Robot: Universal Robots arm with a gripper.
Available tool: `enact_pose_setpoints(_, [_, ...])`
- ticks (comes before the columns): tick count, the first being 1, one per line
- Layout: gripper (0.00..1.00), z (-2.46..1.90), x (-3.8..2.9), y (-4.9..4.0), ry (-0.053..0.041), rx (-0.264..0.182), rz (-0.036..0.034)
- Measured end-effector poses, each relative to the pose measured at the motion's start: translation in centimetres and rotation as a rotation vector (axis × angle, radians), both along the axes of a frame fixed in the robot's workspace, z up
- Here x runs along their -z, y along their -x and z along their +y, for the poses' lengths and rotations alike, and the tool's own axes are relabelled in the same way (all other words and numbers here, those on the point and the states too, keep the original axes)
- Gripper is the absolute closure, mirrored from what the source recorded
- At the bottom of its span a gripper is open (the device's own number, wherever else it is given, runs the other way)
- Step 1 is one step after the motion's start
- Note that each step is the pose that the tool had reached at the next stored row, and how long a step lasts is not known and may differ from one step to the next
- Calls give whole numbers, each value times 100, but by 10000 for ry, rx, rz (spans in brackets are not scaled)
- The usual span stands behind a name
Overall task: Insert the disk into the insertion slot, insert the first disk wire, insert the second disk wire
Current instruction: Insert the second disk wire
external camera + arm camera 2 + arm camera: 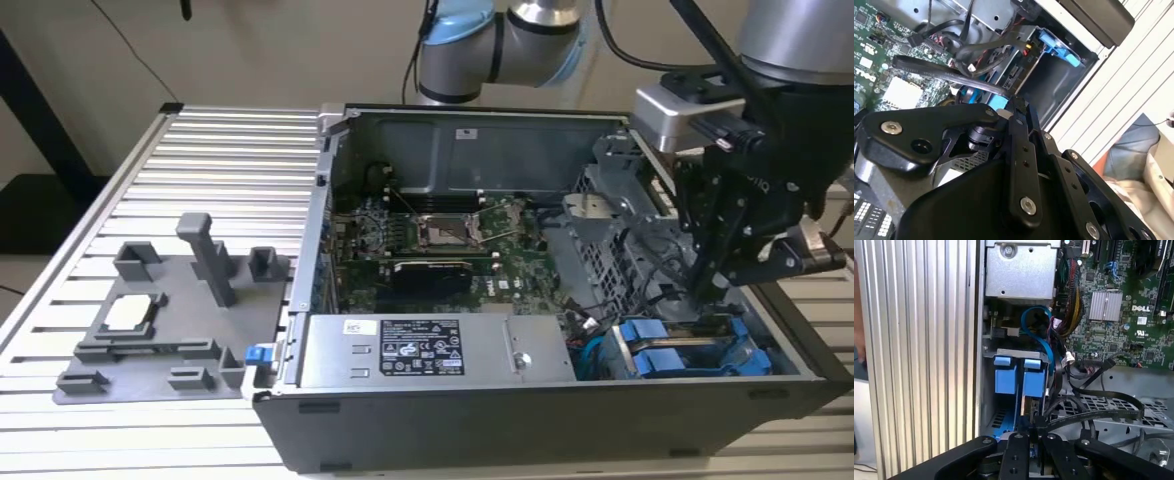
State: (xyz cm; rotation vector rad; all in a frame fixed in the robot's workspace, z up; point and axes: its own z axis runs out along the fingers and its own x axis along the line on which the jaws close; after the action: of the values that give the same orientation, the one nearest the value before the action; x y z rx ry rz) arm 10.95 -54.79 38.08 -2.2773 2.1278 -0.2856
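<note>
First wrist view puts my gripper (1038, 432) nearest, its fingers pinched together on a black cable connector (1037, 421) right behind the 2 blue carriers in the drive bay (1011, 356), so I judge I'm seating a disk wire. Just beyond the fingertips, the disk (1033, 381) sits already in its slot, beside its twin carrier (1005, 377).
</note>
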Motion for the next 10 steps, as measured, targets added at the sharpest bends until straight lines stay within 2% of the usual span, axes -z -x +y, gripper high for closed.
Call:
enact_pose_setpoints(7, [84,-191,8,-11,0,0,70])
enact_pose_setpoints(8, [84,-206,9,-11,0,1,82])
enact_pose_setpoints(10, [84,-209,10,-11,1,2,87])
